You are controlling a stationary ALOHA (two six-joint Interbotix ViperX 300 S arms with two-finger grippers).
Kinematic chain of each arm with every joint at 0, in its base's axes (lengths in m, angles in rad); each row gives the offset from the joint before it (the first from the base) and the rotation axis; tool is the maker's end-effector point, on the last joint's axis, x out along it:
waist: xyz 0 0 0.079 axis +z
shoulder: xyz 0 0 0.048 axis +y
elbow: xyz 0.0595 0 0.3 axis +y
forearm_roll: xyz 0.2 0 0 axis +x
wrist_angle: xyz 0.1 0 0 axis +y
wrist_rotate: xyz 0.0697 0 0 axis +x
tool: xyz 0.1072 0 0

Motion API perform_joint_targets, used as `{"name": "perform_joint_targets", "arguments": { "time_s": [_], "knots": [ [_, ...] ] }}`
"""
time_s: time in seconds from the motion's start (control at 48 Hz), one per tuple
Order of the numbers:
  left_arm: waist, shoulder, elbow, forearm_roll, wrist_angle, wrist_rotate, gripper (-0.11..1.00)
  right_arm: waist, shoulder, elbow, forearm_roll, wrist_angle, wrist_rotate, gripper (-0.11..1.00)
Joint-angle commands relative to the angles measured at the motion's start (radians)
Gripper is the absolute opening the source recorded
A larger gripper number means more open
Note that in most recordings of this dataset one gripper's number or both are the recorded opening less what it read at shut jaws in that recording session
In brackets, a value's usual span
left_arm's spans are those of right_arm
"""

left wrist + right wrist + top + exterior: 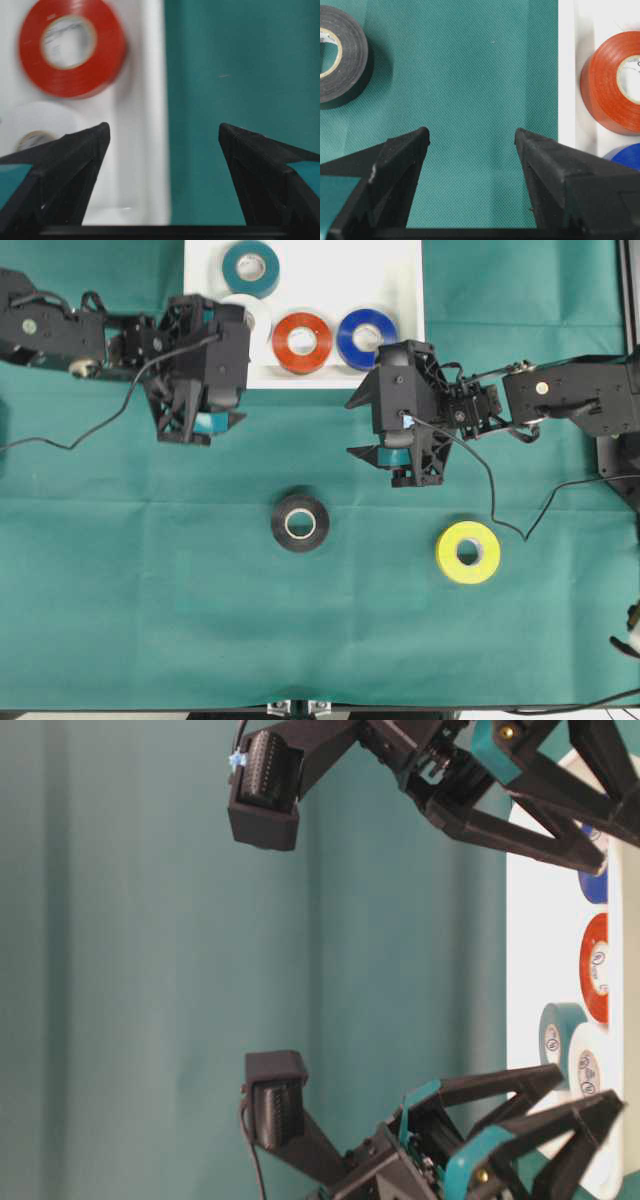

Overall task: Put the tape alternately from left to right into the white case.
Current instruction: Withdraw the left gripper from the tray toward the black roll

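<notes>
Left tool [205, 425] and right tool [392, 455] both gape wide and empty beside the white case [400, 270], which holds four rolls. Black tape [301, 523] and yellow tape [468, 552] lie on the desk [120, 590]; I judge the next move is reaching down for one.

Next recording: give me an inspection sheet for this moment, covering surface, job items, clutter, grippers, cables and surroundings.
Surface: green cloth covering the table, lightly creased.
Job's things: white case at the top edge holds the teal roll, white roll, red-orange roll and blue roll. Black roll and yellow roll lie on the cloth outside it.
Clutter: nothing seen.
Grippers: left gripper open and empty at the case's near rim; right gripper open and empty over the cloth.
Cables: one black cable trails from the left arm, another black cable from the right.
Surroundings: frame parts and equipment past the cloth's right edge, a fitting and cable at the bottom edge.
</notes>
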Motion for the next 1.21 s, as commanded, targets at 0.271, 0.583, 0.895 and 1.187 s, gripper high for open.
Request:
{"name": "perform_joint_targets", "arguments": {
  "time_s": [0.271, 0.583, 0.895, 1.187],
  "knots": [
    [-0.104, -0.038, 0.023, -0.002, -0.005, -0.109, 0.66, 0.002, -0.012, -0.008, -0.003, -0.023, 0.002, 0.77],
    [-0.155, -0.038, 0.031, -0.002, -0.008, -0.189, 0.66, 0.003, -0.011, -0.008, -0.003, -0.026, 0.002, 0.77],
    [-0.161, -0.038, 0.032, 0.000, -0.009, -0.196, 0.65, 0.003, -0.011, -0.008, -0.003, -0.028, 0.002, 0.77],
    [-0.163, -0.038, 0.034, -0.002, -0.011, -0.196, 0.66, 0.003, -0.011, -0.005, -0.002, -0.028, 0.002, 0.77]
  ]
}}
